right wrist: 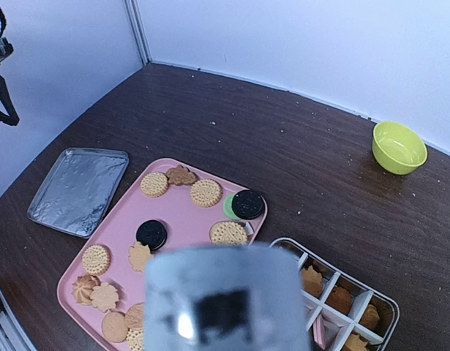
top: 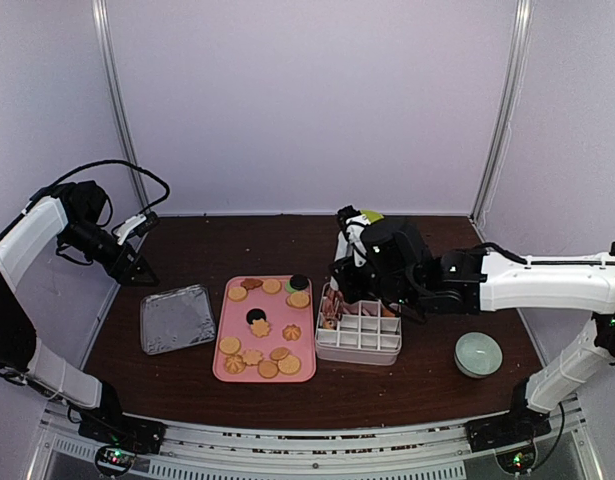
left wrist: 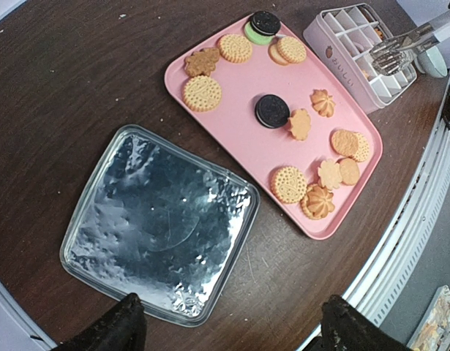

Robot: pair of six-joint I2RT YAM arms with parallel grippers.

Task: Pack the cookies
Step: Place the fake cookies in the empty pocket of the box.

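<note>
Cookies lay flat and scattered on the pink tray at the table's middle. Most were golden-tan rounds and flower shapes, and two were black, one of them resting on a green disc. A few more already sat in cells of the white divided box at the tray's 3 o'clock.

The right gripper appeared clamped on the metal tongs, whose tips were over the box's 9 o'clock edge. Whether they carried a cookie I could not tell. A slack grip could let the tongs twist and drop a biscuit onto a divider or the table.

The left gripper hung wide and empty above the foil tray, at the pink tray's 9 o'clock.
</note>
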